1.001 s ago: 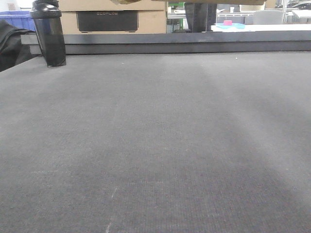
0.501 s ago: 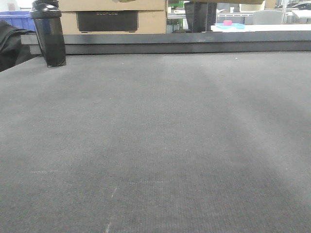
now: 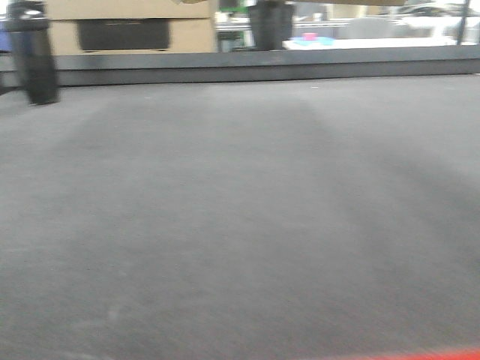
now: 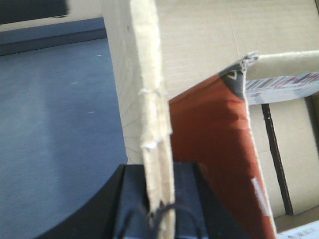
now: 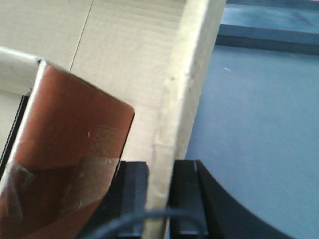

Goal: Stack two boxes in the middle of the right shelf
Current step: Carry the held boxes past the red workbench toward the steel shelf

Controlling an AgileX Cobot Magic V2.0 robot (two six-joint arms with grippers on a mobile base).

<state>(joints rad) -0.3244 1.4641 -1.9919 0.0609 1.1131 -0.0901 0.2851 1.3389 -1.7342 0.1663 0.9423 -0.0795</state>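
Since each wrist camera looks straight down its own fingers, the grip is plain in both. The left end effector (image 4: pixel 160 199) is closed on the upright wall of a cardboard box (image 4: pixel 199 40), with a black pad (image 4: pixel 133 199) pressed to the outer face and its partner to the inner face. The raw corrugated edge of that wall runs up the middle of the picture. To its right, inside the box, a red-brown flap (image 4: pixel 214 149) leans against the pale cardboard, with a strip of printed tape along a lighter flap above it.

The right end effector (image 5: pixel 159 194) is clamped the same way on a cardboard wall. Here the red-brown flap, carrying a patch of clear tape, lies to the left of the wall. The wrist views do not settle whether both arms hold one box.

Outside each gripped wall lies the grey tabletop (image 3: pixel 240 210), which only the front view shows as a broad bare cloth-like surface. Whether the box rests on it or hangs above it cannot be told. That front view is blurred. It shows a black bottle (image 3: pixel 34 52) standing at the far left, a dark ledge (image 3: pixel 262 67) along the far edge, a tan carton (image 3: pixel 124 34) with a dark panel behind it, and a small pink object (image 3: pixel 310 36) farther back.
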